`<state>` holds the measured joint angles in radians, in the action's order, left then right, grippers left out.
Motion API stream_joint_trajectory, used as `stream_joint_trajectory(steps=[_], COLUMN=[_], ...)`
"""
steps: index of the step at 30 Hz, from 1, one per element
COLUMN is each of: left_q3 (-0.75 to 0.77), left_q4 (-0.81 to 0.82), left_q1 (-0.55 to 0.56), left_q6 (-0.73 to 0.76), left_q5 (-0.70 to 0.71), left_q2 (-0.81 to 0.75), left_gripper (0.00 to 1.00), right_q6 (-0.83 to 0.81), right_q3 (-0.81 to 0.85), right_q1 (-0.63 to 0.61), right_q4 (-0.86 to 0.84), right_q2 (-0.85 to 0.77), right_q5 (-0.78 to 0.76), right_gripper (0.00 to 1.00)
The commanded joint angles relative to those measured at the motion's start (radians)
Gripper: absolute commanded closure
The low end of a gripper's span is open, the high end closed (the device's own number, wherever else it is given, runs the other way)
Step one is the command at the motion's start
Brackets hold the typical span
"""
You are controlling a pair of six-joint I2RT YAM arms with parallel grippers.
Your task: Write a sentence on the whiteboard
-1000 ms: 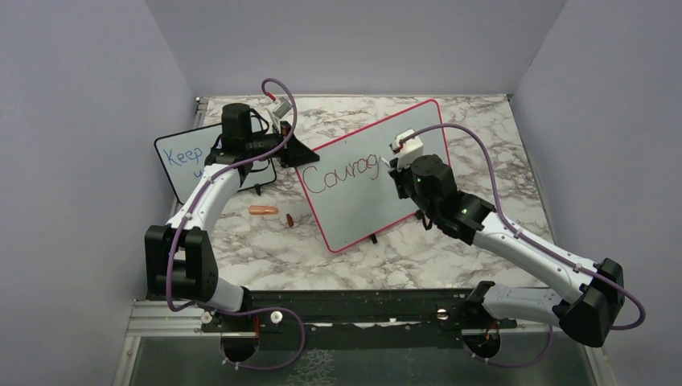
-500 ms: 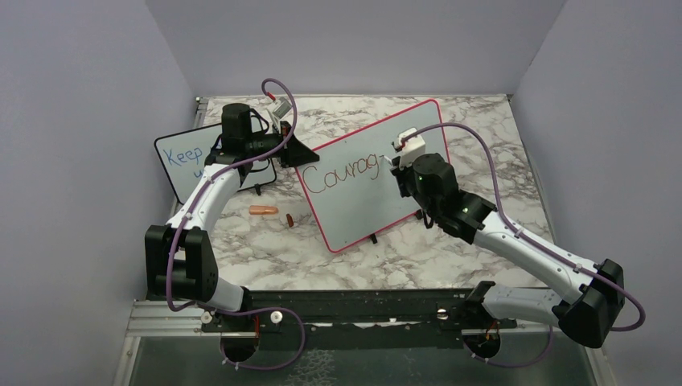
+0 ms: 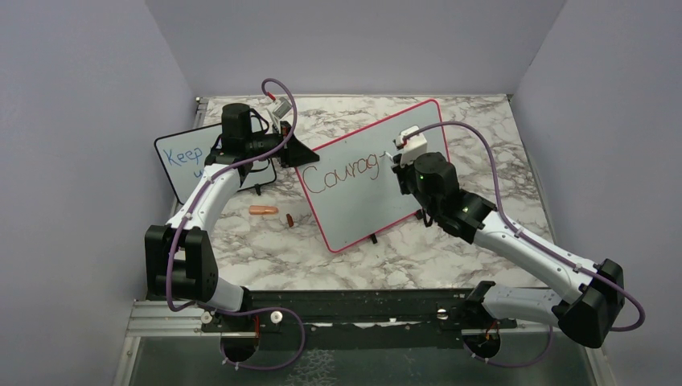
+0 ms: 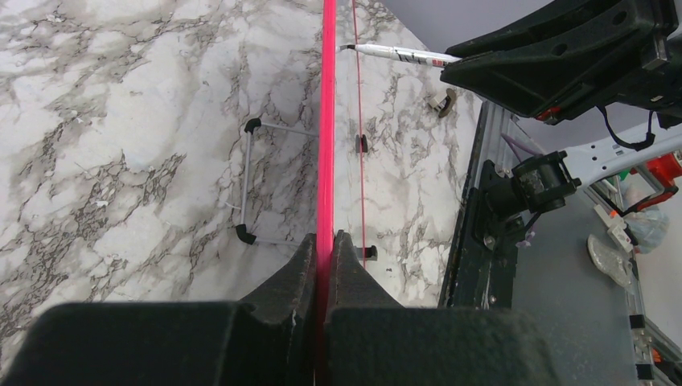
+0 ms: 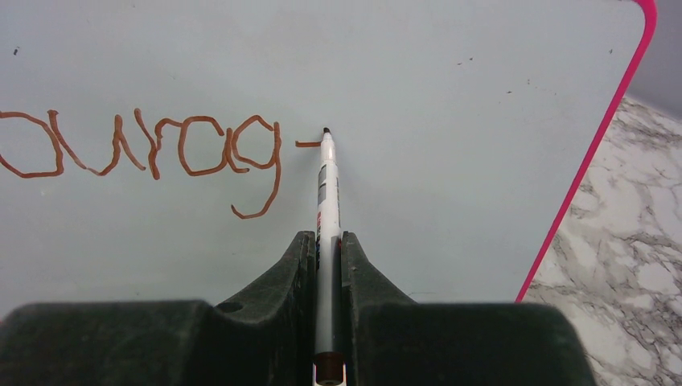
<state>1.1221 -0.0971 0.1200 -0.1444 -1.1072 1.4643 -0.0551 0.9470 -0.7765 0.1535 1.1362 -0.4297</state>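
Whiteboard (image 3: 362, 211), 1, standing tilted on its feet: left gripper (image 4: 324, 239) clamped on its upper-left edge to steady it, right gripper (image 5: 326, 239) closed on marker (image 5: 326, 181), tip on the board just right of the sentence (image 5: 185, 149), which so far reads "Courag" plus 1 short stroke.

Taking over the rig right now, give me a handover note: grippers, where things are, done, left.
Left gripper: jaws shut on the whiteboard at its red-pink frame, steadying it.
Right gripper: jaws shut on the marker, tip against the board just right of the "g".
The whiteboard stands tilted on its feet on the marble table.
Done: the sentence so far reads "Courag", plus a short stroke that starts the next letter.
Left: finish that letter, then write the rest of the sentence.
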Motion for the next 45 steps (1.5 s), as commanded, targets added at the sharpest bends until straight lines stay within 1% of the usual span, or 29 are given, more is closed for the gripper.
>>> stream_joint_trajectory(steps=[1,13,21,39,45], left_q3=[-0.027,-0.026,-0.025,-0.025,-0.025], left_q4=[-0.093,-0.093,-0.093,-0.093,-0.093], left_q1=[0.021,0.021,0.021,0.021,0.021], left_q6=[0.098,0.097,0.098,0.098,0.097], left_q5=[0.047,0.049,0.050,0.050,0.050], left_q2=[0.031,0.034,0.034,0.031,0.030], left_gripper=[1.00,1.00,1.00,1.00,1.00], right_q6=[-0.017,-0.032,-0.034,-0.007,0.004], right_q3=[0.005,0.028,0.023,0.003,-0.009], right_q1=[0.009,0.008,0.009,0.008,0.009], right_q4=[-0.062,-0.044,-0.037,0.088,0.115], right_q2=[0.009,0.035,0.027,-0.002,-0.017], right_q5=[-0.004,0.116,0.168,0.168,0.144], right_gripper=[0.99,0.99,0.99,0.99,0.99])
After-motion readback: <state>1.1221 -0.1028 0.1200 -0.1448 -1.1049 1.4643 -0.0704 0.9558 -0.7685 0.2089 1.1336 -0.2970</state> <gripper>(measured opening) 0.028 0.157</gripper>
